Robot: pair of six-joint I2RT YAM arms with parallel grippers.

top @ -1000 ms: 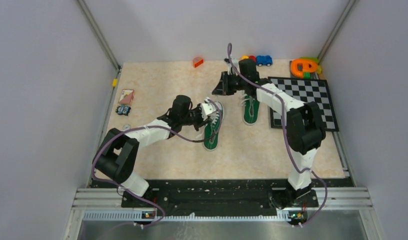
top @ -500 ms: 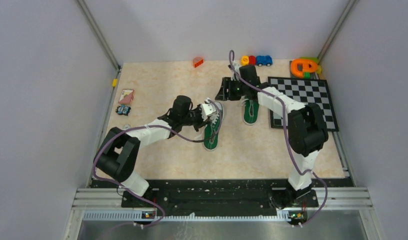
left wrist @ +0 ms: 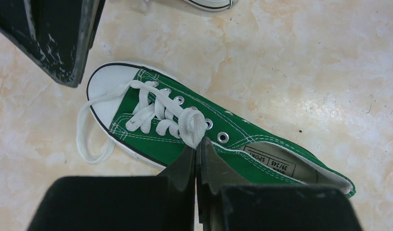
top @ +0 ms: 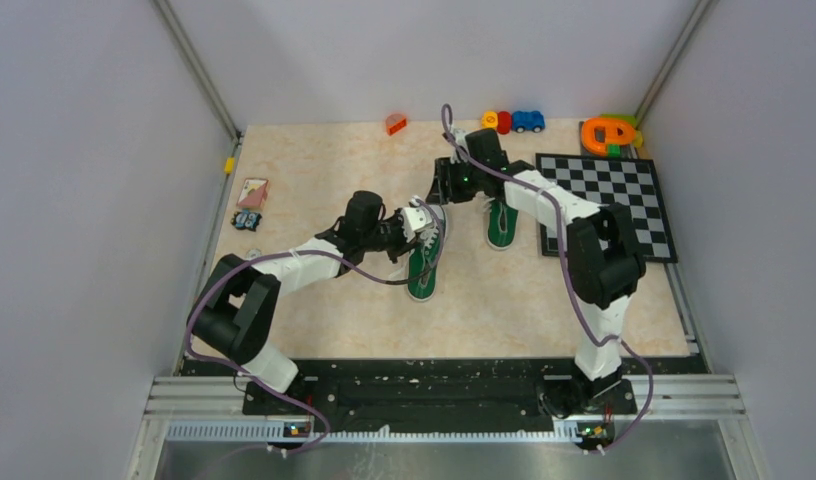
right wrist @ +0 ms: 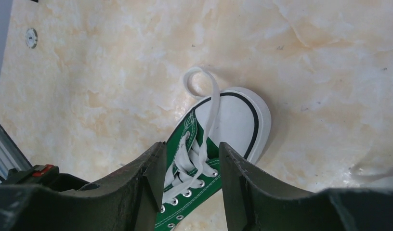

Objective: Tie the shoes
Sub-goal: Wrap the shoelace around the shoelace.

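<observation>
Two green sneakers with white toe caps and white laces lie mid-table: the left shoe [top: 422, 272] and the right shoe [top: 501, 225]. My left gripper [top: 424, 222] is shut on a bunched piece of the left shoe's white lace [left wrist: 192, 125], over the eyelets [left wrist: 198, 140]. A loose lace loop [left wrist: 84, 139] lies beside that shoe's toe cap [left wrist: 105, 79]. My right gripper [top: 441, 186] is open above the same shoe's toe; in its wrist view the laces [right wrist: 194, 159] show between the fingers [right wrist: 192, 151], and a lace loop [right wrist: 199, 79] curls past the toe cap [right wrist: 235, 118].
A checkerboard mat [top: 609, 200] lies at the right. Small toys stand along the back: an orange piece [top: 395, 124], little cars [top: 512, 121] and an orange-green toy [top: 609, 133]. Cards [top: 251, 192] lie at the left. Grey walls enclose the table.
My right gripper has moved slightly nearer, staying close to the left shoe's toe. My left gripper has stayed shut on the lace.
</observation>
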